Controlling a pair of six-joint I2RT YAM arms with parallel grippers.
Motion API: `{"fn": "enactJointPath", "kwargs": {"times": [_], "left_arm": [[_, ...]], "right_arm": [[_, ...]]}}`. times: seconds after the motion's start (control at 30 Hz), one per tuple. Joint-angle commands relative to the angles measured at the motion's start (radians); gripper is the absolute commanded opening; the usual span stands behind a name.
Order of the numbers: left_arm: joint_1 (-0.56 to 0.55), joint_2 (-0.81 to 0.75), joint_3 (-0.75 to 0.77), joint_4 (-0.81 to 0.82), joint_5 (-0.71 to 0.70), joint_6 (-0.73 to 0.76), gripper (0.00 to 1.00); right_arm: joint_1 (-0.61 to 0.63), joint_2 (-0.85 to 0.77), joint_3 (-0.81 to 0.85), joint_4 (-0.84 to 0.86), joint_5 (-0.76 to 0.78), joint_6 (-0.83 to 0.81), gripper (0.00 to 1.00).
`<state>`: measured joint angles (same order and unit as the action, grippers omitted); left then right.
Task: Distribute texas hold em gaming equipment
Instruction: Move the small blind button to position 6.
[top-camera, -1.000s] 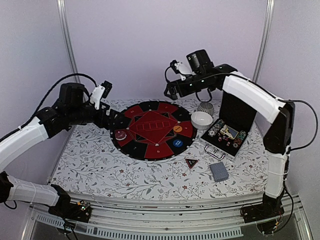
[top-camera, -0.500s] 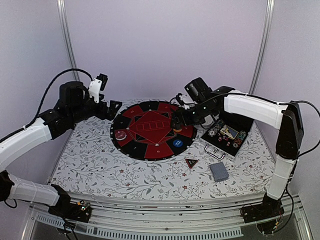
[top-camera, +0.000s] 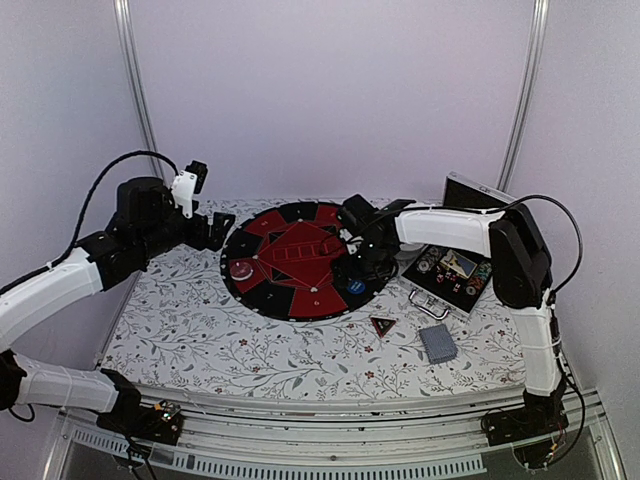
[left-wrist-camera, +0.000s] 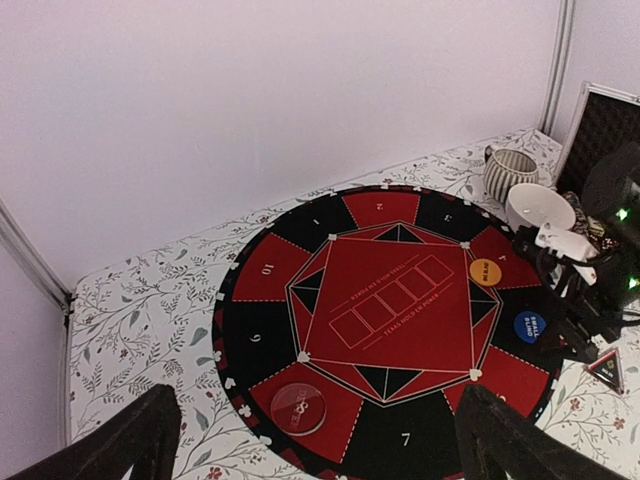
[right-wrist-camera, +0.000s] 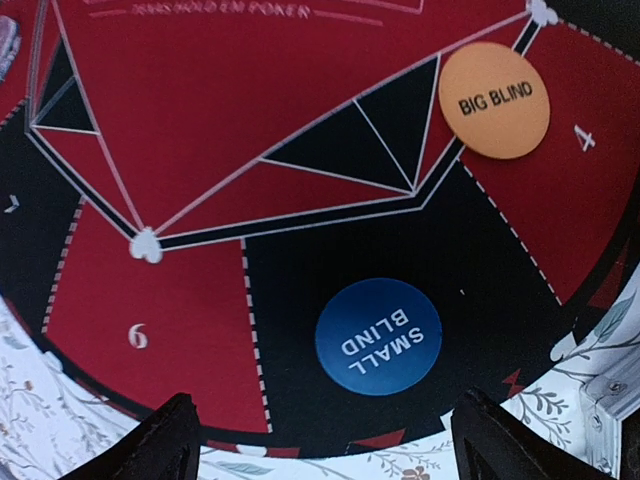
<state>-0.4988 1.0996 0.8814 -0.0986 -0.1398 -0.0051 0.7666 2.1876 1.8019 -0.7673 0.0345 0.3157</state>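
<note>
A round red-and-black poker mat (top-camera: 290, 285) lies mid-table. On it are a clear dealer disc (top-camera: 241, 270), a blue SMALL BLIND disc (right-wrist-camera: 378, 336) and an orange BIG BLIND disc (right-wrist-camera: 494, 100). My right gripper (right-wrist-camera: 335, 445) hangs low over the mat's near-right rim, open, with the blue disc just ahead of its fingers and nothing between them. My left gripper (left-wrist-camera: 315, 450) is open and empty above the mat's left edge, near the dealer disc (left-wrist-camera: 297, 408). The black-red triangular marker (top-camera: 383, 325) and a deck of cards (top-camera: 437, 343) lie on the cloth. Poker chips (top-camera: 430, 265) sit in the case.
The open black case (top-camera: 470, 190) stands at the right with its lid up. A white bowl (left-wrist-camera: 540, 207) and a ribbed grey cup (left-wrist-camera: 510, 172) stand behind the mat's right side. The right arm (top-camera: 440, 225) stretches across them in the top view.
The right arm swung down from above the bowl to the mat, ending low by the blue disc. The left gripper barely moved.
</note>
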Motion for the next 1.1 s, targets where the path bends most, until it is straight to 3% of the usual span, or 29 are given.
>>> {"fn": "enactJointPath", "kwargs": {"times": [0.0, 0.23, 0.73, 1.07], "left_arm": [[0.012, 0.008, -0.011, 0.028, -0.005, 0.017, 0.98], [0.013, 0.026, -0.012, 0.026, 0.006, 0.018, 0.98], [0.014, 0.004, -0.013, 0.028, -0.003, 0.033, 0.98], [0.014, 0.000, -0.013, 0.029, 0.004, 0.033, 0.98]], "right_arm": [[0.002, 0.069, 0.061, -0.053, 0.079, -0.036, 0.86], [-0.006, 0.210, 0.134, -0.059, 0.090, -0.082, 0.76], [0.013, 0.219, 0.132, -0.097, 0.052, -0.061, 0.45], [0.150, 0.276, 0.247, -0.097, -0.038, -0.018, 0.43]]}}
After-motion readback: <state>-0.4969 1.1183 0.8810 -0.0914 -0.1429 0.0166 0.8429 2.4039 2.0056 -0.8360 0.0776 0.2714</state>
